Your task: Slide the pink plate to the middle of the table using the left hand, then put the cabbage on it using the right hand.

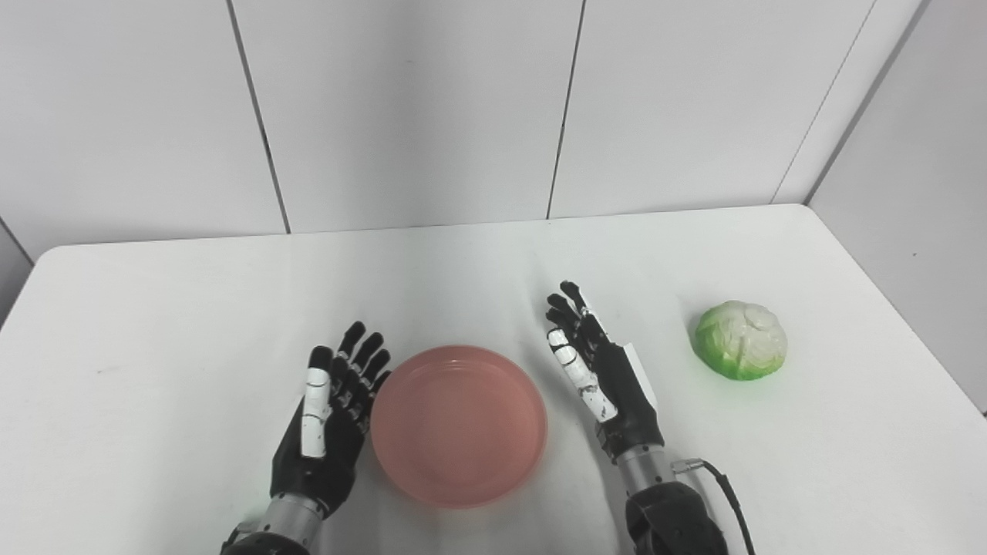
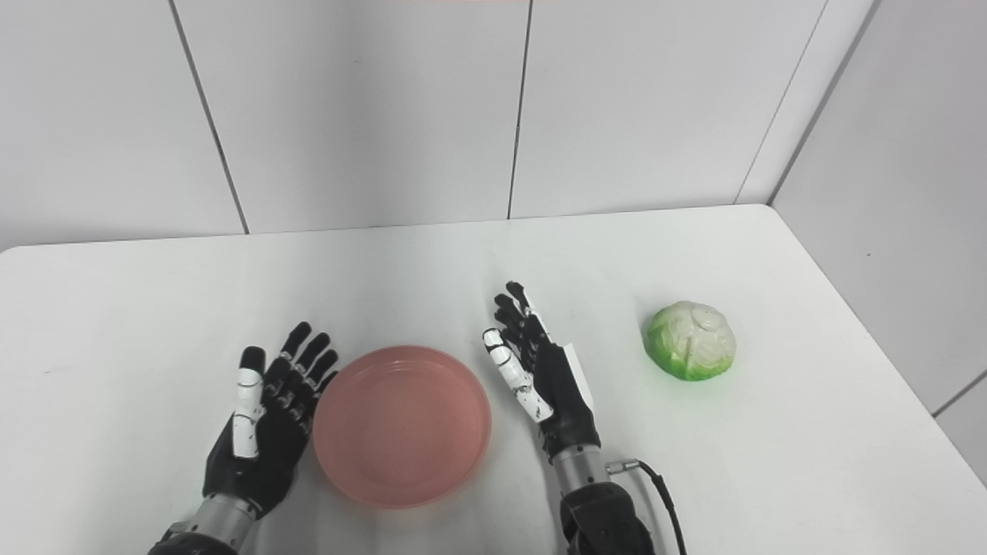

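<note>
Pink plate lies flat between the open left hand and open right hand (cabbage apart, pale leaves upward).

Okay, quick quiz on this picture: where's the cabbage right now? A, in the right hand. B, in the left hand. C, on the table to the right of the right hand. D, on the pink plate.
C: the cabbage sits on the bare table, apart from the open right hand, while the plate holds nothing and the left hand is open too.
</note>
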Motion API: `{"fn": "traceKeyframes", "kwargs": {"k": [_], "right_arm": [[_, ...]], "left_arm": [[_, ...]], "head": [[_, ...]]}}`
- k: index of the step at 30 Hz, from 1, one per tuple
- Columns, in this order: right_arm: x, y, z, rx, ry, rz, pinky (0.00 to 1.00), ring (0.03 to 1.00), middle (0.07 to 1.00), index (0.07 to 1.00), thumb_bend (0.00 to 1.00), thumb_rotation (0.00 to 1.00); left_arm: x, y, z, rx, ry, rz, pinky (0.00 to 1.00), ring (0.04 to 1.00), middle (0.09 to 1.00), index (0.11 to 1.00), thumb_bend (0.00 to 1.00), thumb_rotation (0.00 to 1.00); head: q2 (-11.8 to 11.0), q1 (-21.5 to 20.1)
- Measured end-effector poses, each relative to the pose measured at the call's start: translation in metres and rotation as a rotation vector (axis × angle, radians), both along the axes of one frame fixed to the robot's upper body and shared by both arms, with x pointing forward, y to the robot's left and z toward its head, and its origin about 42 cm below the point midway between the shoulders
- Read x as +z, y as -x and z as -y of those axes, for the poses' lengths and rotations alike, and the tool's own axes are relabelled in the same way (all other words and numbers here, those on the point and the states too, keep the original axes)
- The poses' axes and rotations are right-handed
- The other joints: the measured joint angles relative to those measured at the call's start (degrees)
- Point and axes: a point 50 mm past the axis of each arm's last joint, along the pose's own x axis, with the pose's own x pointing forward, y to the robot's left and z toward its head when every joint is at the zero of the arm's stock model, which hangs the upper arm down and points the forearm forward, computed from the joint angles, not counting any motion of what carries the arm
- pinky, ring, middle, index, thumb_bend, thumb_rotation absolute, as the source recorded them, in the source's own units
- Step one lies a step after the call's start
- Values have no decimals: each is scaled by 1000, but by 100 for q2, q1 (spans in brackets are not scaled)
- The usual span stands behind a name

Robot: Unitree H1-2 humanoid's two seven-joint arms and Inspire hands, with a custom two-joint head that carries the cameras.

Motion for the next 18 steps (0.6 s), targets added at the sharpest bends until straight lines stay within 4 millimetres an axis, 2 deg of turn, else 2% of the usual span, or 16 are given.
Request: {"fn": "traceKeyframes", "kwargs": {"k": [2,8,11,13,16,18], "right_arm": [[0,0,5,-9,-3,-3,914,904,913,948,619,722],[-4,-8,26,-55,20,-18,949,920,914,953,632,669],[-3,-16,42,-125,89,0,947,914,899,948,681,633],[-2,-22,57,-187,131,35,903,894,897,952,668,570],[-4,-28,72,-242,213,88,902,906,914,953,668,492],[-8,-32,83,-281,332,131,875,894,914,949,687,482]], "left_arm": [[0,0,4,-3,-5,4,1000,1000,995,985,764,864],[-5,-1,13,71,-42,62,1000,1000,1000,1000,732,893],[-9,-2,10,96,-64,93,1000,1000,1000,1000,747,889],[-11,-3,6,130,-96,123,1000,1000,1000,989,707,907],[-16,-4,2,167,-142,165,1000,1000,996,971,658,909],[-18,-6,3,181,-174,199,1000,1000,991,969,636,917]], "head": [[-18,18],[-140,185],[-202,167],[-272,176],[-351,167],[-413,185]]}}
